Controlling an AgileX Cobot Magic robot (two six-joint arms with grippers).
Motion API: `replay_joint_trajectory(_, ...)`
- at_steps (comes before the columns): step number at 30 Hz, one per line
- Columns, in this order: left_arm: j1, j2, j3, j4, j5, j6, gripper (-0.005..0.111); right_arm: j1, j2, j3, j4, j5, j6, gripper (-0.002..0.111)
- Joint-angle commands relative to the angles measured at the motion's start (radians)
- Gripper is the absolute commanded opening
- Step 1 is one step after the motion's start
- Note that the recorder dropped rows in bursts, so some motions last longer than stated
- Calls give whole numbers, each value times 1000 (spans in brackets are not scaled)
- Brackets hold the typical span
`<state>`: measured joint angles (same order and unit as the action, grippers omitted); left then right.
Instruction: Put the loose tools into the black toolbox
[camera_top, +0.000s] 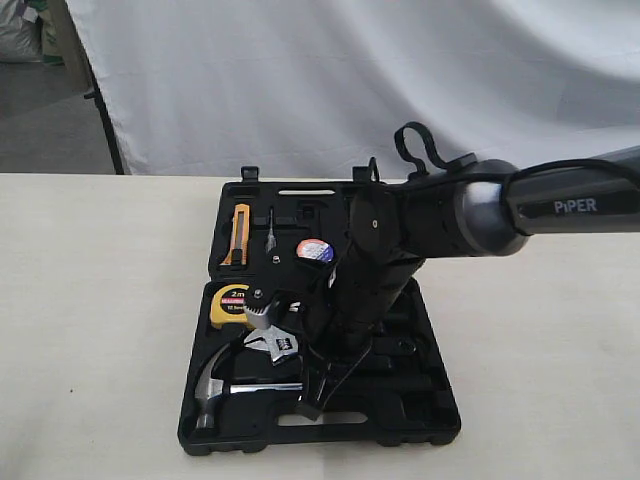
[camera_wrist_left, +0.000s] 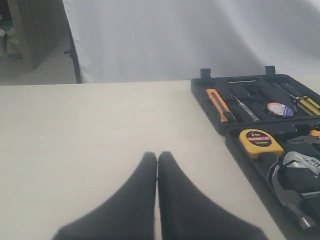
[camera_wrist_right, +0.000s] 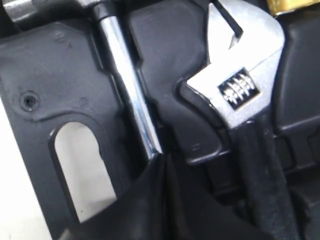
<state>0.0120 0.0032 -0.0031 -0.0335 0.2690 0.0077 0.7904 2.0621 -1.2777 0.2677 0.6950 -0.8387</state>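
The black toolbox (camera_top: 440, 425) lies open on the table, and the tools rest inside it. The claw hammer (camera_top: 215, 385) is in the near half, its steel shaft (camera_wrist_right: 127, 85) running under my right gripper (camera_wrist_right: 162, 159). That gripper's fingers are shut tip to tip over the hammer's hidden handle, beside the box's slot handle (camera_wrist_right: 82, 165). The adjustable wrench (camera_top: 278, 345) (camera_wrist_right: 240, 80) lies next to the shaft. The small tape roll (camera_top: 315, 250) (camera_wrist_left: 279, 108) sits in the far half. My left gripper (camera_wrist_left: 157, 156) is shut over bare table, left of the toolbox (camera_wrist_left: 235, 145).
A yellow tape measure (camera_top: 228, 305) (camera_wrist_left: 260, 141) sits in the near half by the wrench head. An orange utility knife (camera_top: 240, 235) (camera_wrist_left: 218, 103) and yellow screwdrivers (camera_wrist_left: 307, 103) lie in the far half. The right arm (camera_top: 470, 215) spans the box. A white sheet hangs behind the table.
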Motion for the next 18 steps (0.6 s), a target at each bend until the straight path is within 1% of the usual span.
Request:
replay_joint_trajectory(1, -6, -3, 3, 2, 0, -8, 1, -3, 70, 45, -62, -9, 8, 1)
replay_joint_trajectory(5, -6, -3, 3, 2, 0, -8, 1, -3, -59, 45, -60, -29, 52, 1)
replay_joint_trajectory(12, -6, -3, 3, 2, 0, -8, 1, -3, -391, 47, -62, -82, 226, 1)
replay_joint_trajectory(14, -6, -3, 3, 2, 0, -8, 1, -3, -480, 49, -91, -84, 288, 1)
replay_joint_trajectory(16, -6, -3, 3, 2, 0, -8, 1, -3, -576, 70, -119, -101, 365, 1)
replay_joint_trajectory(18, -6, -3, 3, 2, 0, -8, 1, -3, -673, 128, -144, -145, 430, 1)
